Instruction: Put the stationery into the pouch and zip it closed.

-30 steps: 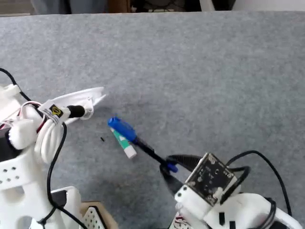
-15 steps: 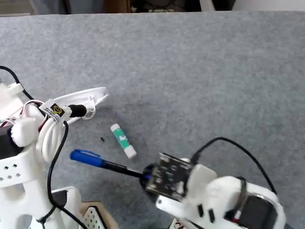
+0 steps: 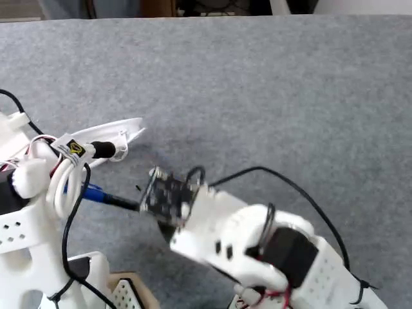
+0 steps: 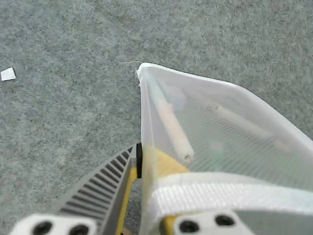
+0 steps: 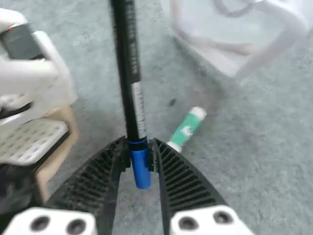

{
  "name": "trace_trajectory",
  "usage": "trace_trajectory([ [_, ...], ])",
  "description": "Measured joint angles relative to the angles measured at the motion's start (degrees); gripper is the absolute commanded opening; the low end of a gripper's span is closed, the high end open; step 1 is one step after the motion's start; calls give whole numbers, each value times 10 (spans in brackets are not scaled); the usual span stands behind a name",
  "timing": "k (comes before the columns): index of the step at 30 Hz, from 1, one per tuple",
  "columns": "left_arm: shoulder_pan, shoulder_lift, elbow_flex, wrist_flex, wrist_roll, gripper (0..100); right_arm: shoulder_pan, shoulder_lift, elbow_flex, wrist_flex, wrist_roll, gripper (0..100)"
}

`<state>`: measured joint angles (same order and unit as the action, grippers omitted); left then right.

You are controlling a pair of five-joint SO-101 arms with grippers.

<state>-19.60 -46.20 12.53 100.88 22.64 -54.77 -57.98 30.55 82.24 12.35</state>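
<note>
The right arm stretched across the surface (image 3: 290,84) toward the left arm, the right claw (image 5: 138,145) clamped on the pen (image 5: 128,73). The left claw (image 4: 141,169) pinched the pouch (image 4: 220,132). Cables (image 3: 64,187) hid the pen's far end. The glue stick (image 5: 186,129) lay nearby.

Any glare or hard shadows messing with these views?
High view: flat, even light on the table, no hard shadows. Left wrist view: no glare; the pouch lets its contents show through dimly. Right wrist view: a pale streak along the pen, possibly a reflection.
</note>
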Motion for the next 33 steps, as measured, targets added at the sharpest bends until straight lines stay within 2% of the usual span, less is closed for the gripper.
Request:
trace_trajectory([
  [10,21,0,0,-1,0,28,181,49,0,-33,61,12],
  [16,34,0,0,-1,0,28,224,33,-22,-33,62,12],
  [21,34,0,0,-1,0,28,226,-22,-41,-32,62,12],
  [24,34,0,0,-1,0,28,225,-43,-41,7,62,12],
  [29,34,0,0,-1,0,28,109,-74,-42,124,62,12],
  [31,34,0,0,-1,0,28,69,-80,-42,134,47,12],
  [33,34,0,0,-1,0,28,60,-79,-42,127,39,12],
])
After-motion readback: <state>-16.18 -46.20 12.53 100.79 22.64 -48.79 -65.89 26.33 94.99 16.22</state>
